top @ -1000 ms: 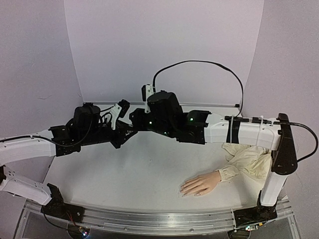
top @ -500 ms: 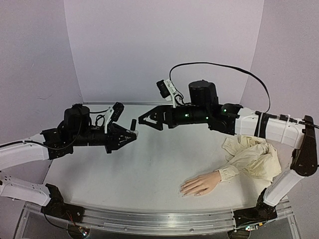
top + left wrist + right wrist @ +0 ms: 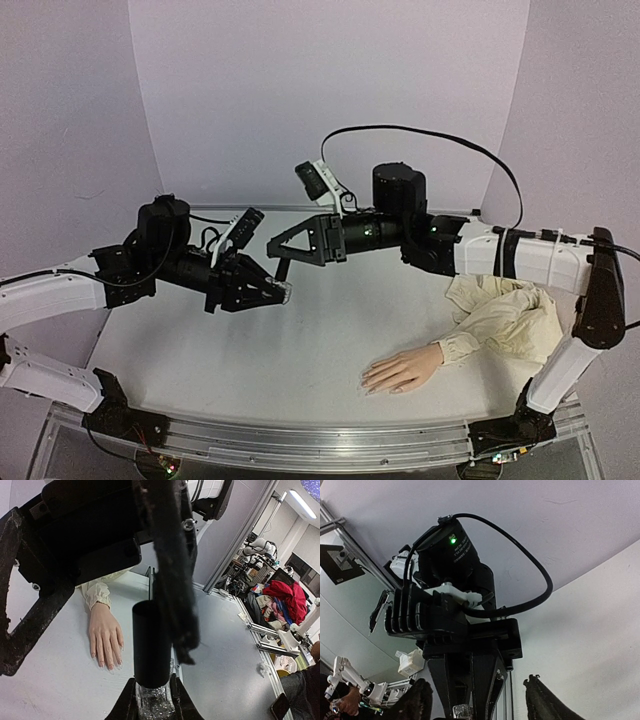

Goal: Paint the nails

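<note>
- The left gripper (image 3: 276, 293) hangs in the air over the left-middle of the table (image 3: 300, 350), its jaws pressed together on the glass body of a small polish bottle (image 3: 151, 706)
- The bottle's tall black cap (image 3: 151, 647) is on and points out of the grip toward the other arm
- The right gripper (image 3: 278, 252) meets it from the right with its jaws spread; in the left wrist view one finger lies just beside the cap, the other stands well off on the far side, and nothing is pinched
- The step in hand looks like opening the bottle: one arm steadies it while the other lines up on the cap
- The next move would call for centring the spread jaws about the cap, closing on it squarely, then twisting and drawing it off along the bottle's axis without tipping the glass
- The mannequin hand (image 3: 405, 370) lies palm down on the table near the front right, well apart from both grippers; its nails (image 3: 107, 664) are at the fingertips, pointing left in the top view, and no painting has begun by my reading
- Its cream sleeve (image 3: 505, 320) is bunched further right
- No brand or label reads on bottle or cap; the small white print by the green light on a motor housing (image 3: 451, 555) is too small to read
</note>
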Robot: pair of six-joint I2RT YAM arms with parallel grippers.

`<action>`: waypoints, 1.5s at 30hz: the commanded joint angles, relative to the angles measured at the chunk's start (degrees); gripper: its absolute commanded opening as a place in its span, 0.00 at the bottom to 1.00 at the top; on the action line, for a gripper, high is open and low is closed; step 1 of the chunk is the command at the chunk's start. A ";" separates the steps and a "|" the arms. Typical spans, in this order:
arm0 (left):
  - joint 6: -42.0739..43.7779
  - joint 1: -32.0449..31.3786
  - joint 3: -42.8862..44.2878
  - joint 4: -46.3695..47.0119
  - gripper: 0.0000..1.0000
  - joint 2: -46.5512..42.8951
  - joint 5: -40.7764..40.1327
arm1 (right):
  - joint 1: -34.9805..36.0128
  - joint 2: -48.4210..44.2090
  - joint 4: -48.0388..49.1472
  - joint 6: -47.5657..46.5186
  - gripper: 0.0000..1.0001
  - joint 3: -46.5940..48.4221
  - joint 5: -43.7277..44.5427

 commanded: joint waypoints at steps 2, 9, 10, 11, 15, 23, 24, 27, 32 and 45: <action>-0.46 0.07 3.49 2.00 0.00 -0.74 2.76 | 1.23 0.60 6.92 1.52 0.52 2.05 -5.33; -0.05 0.15 4.29 2.05 0.00 -0.15 1.08 | 2.20 0.67 6.85 0.86 0.32 1.11 -5.78; -0.03 0.15 4.43 2.10 0.00 -0.03 0.88 | 2.25 0.51 6.84 0.81 0.31 0.84 -5.77; -0.03 0.18 4.66 2.07 0.00 0.08 0.71 | 2.23 0.39 6.88 0.75 0.29 0.53 -5.82; 0.14 0.15 5.49 2.11 0.00 0.79 0.26 | 2.23 -0.07 6.83 0.35 0.21 -0.73 -5.54; 3.81 0.15 4.98 2.02 0.00 -0.47 -19.65 | 4.27 -1.09 -2.60 -3.39 0.00 -0.54 11.12; 4.44 0.15 4.67 2.02 0.00 -0.90 -26.84 | 5.39 -0.77 -6.81 -4.40 0.00 0.47 18.19; 7.02 -0.38 4.52 3.45 0.00 -0.19 -49.75 | 10.64 2.14 -20.70 -3.38 0.00 6.04 49.83; 7.98 -1.26 6.10 8.30 0.00 4.71 -60.38 | 17.30 8.54 -32.09 5.02 0.00 15.36 78.52; 7.97 -1.69 -3.20 7.08 0.00 0.23 -32.33 | 7.52 -7.55 -18.22 -13.93 0.83 4.77 30.61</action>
